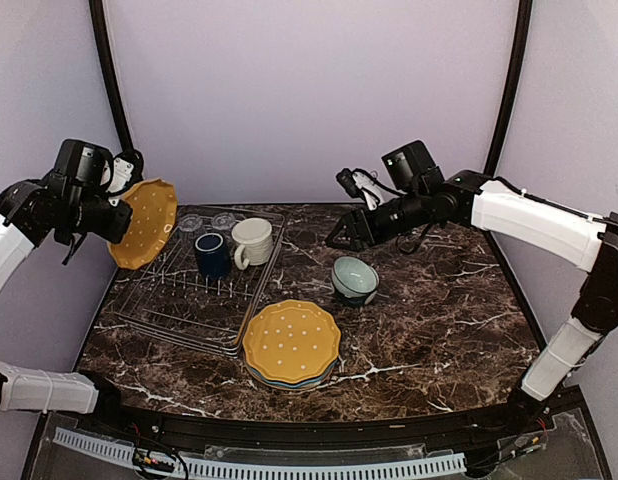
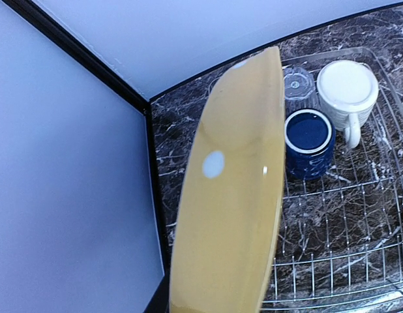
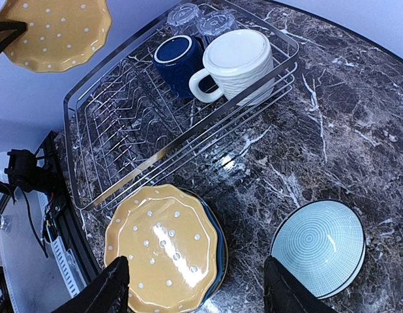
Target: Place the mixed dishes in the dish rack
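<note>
My left gripper (image 1: 122,218) is shut on the rim of a yellow white-dotted plate (image 1: 145,222) (image 2: 234,195), held tilted on edge in the air over the left end of the dish rack (image 1: 189,300) (image 2: 345,254). The plate hides the fingers in the left wrist view. A dark navy mug (image 1: 211,255) (image 2: 308,140), a cream ribbed mug (image 1: 252,242) (image 3: 237,62) and clear glass tumblers (image 1: 192,222) stand at the rack's far end. My right gripper (image 1: 344,236) (image 3: 198,290) hangs open and empty above the table, between a plate stack (image 1: 291,343) (image 3: 165,244) and the pale green bowl (image 1: 354,280) (image 3: 322,244).
The stack has a second yellow dotted plate on top, with a blue rim showing under it, just off the rack's near right corner. The purple wall and a black frame post (image 2: 84,59) stand close behind the held plate.
</note>
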